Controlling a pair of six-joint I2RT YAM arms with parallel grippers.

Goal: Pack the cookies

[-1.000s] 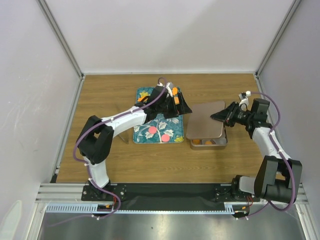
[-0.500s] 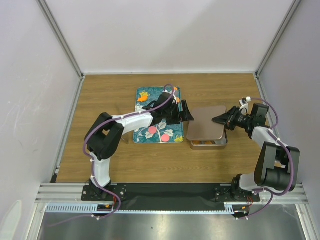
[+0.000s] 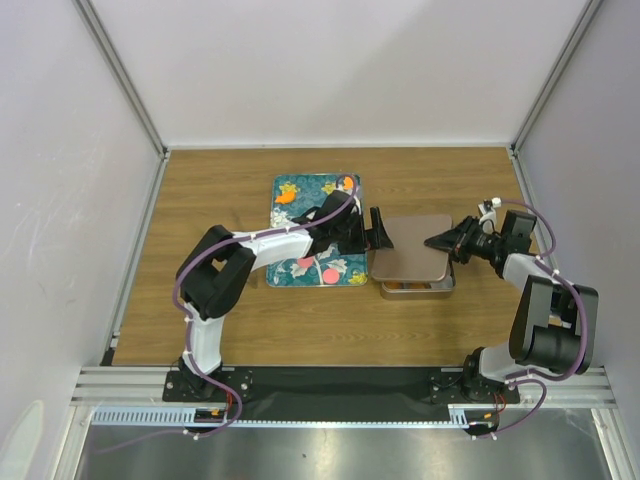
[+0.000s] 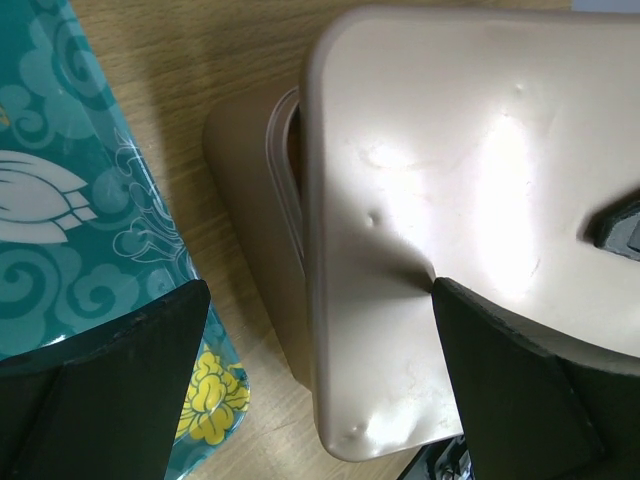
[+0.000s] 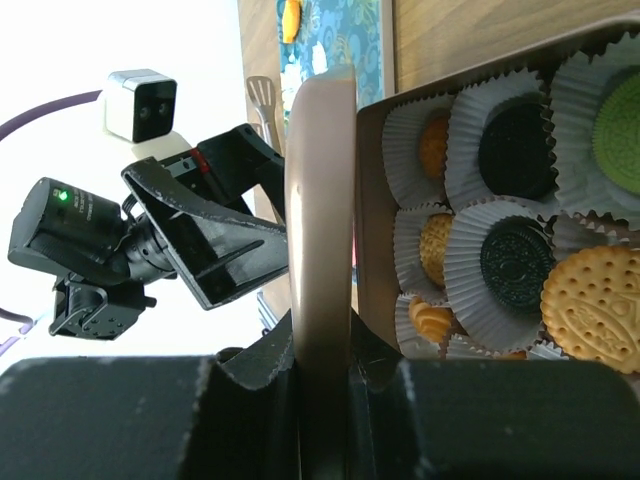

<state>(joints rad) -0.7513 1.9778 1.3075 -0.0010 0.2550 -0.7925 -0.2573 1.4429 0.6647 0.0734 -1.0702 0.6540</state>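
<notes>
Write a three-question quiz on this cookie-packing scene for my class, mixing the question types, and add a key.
1. True or false: the right gripper is shut on the lid.
2. Multiple choice: the left gripper is A) open at the lid's edge, B) shut on a pink cookie, C) out of view.
3. Fill in: in the right wrist view, the cookies in the tin sit in white paper ____.
Key: 1 true; 2 A; 3 cups.
</notes>
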